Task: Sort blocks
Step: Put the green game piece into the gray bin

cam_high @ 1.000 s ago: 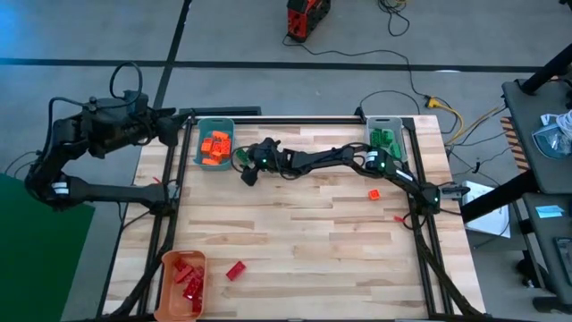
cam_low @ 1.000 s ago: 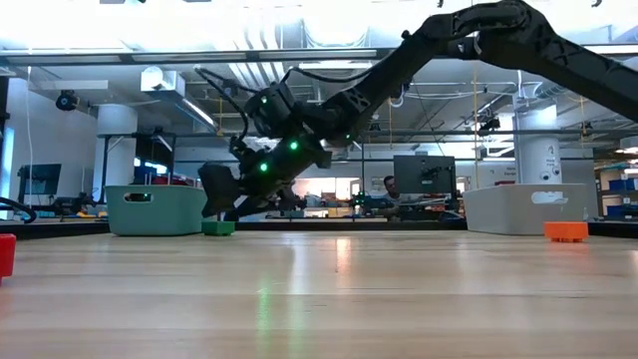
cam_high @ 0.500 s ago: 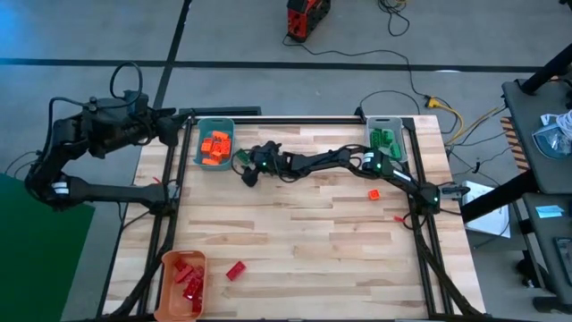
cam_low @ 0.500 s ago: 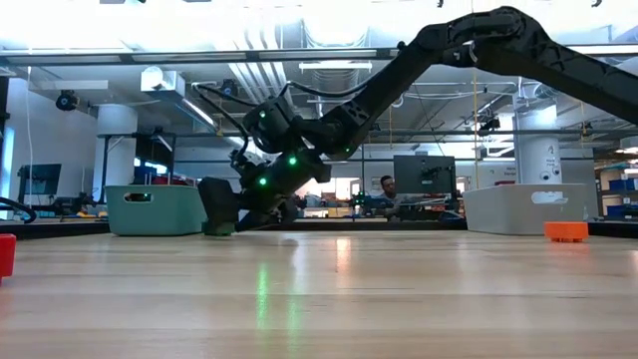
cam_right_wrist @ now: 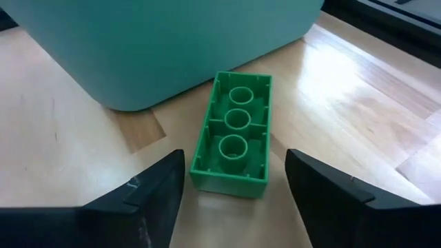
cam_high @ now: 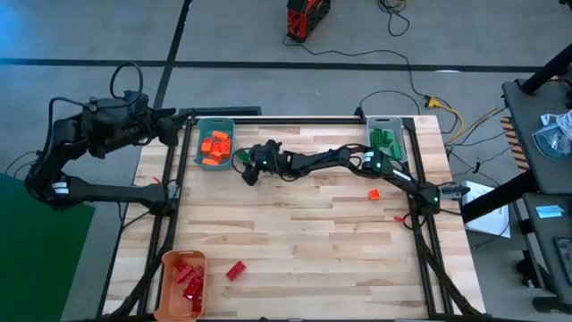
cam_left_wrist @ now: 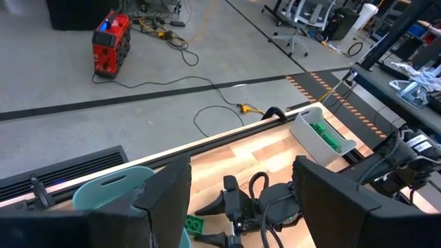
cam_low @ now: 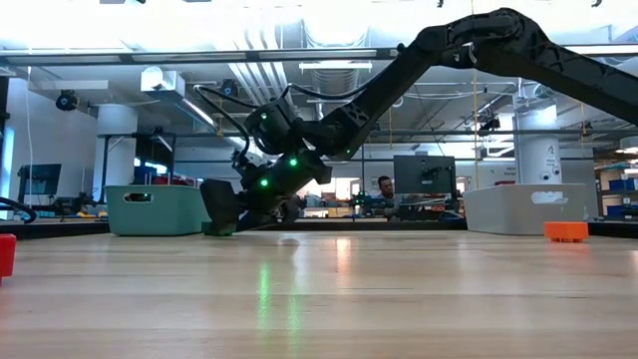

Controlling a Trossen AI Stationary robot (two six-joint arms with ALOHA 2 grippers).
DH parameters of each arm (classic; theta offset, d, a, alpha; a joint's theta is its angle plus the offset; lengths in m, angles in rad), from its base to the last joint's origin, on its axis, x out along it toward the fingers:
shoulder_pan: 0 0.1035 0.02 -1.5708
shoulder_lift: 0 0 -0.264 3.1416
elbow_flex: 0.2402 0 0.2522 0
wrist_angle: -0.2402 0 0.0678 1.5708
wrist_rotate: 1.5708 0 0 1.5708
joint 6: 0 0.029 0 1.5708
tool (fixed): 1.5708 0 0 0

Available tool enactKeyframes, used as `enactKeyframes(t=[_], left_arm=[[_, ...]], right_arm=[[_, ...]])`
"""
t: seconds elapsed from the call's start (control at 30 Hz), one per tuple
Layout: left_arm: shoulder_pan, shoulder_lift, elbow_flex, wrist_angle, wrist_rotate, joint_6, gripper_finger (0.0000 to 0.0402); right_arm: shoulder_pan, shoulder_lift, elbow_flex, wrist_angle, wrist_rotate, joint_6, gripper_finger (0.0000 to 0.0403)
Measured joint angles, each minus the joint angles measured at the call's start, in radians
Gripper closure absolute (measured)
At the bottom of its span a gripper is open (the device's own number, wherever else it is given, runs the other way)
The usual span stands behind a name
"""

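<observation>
Green block (cam_right_wrist: 233, 135), underside up, beside teal bin (cam_right_wrist: 165, 41).
Long axis runs away from right gripper (cam_right_wrist: 231, 186), fingers spread astride; left gripper (cam_left_wrist: 238, 200) spread; plank tabletop (cam_high: 304, 233).

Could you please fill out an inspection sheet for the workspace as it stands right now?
Surface: pale wooden table top, black frame.
Job's things: green studded plastic brick lies underside up beside the teal plastic bin of orange bricks; grey bin holds green ones, orange bin red ones; a loose red brick and an orange brick.
Clutter: nothing seen.
Grippers: right gripper open, fingers either side of the green brick; left gripper open, parked off the table's left edge.
Cables: loose leads on the floor.
Surroundings: red box on the floor.
</observation>
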Motion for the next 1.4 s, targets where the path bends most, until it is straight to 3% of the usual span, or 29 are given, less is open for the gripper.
enactKeyframes(t=[0.6,0.9,1.1,1.4], left_arm=[[0.0,0.0,0.0,-0.02,0.0,0.0,0.0173],[0.0,0.0,0.0,-0.022,0.001,0.0,0.0173],[0.0,0.0,0.0,-0.022,0.001,0.0,0.0173],[0.0,0.0,0.0,-0.022,0.001,0.0,0.0173]], right_arm=[[-0.001,0.0,0.0,0.0,-0.001,-0.044,0.0265],[-0.001,0.0,0.0,-0.001,-0.001,-0.07,0.0249],[-0.002,0.0,0.0,-0.001,-0.001,-0.082,0.0267],[-0.007,-0.028,0.0,-0.042,0.007,-0.095,0.0254]])
